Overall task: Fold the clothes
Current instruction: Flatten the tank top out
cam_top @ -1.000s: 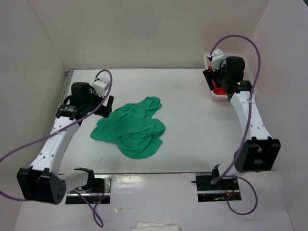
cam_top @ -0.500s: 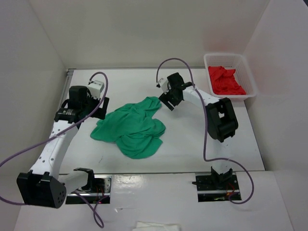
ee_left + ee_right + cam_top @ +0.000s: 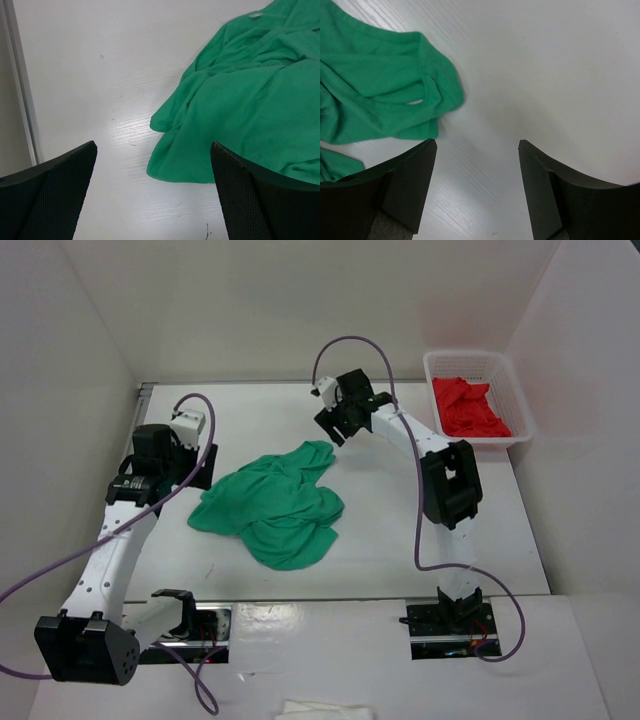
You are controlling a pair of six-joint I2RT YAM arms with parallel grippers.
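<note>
The clothes, a green T-shirt, lie crumpled in a heap left of the table's middle. My left gripper hovers just off the heap's left edge, open, with nothing between its fingers. In the left wrist view the shirt fills the right side, its white neck label at the top, and the left gripper frames the hem and bare table. My right gripper hangs open just beyond the shirt's far tip. The right wrist view shows a bunched sleeve at upper left and the right gripper over bare table.
A white basket at the back right holds a red garment. White walls enclose the table on the left, back and right. A metal strip runs along the table's left edge.
My right arm has swung from the basket at the back right over to the shirt's far tip, its jaws narrowing slightly. The left gripper has drawn back a little to the left.
</note>
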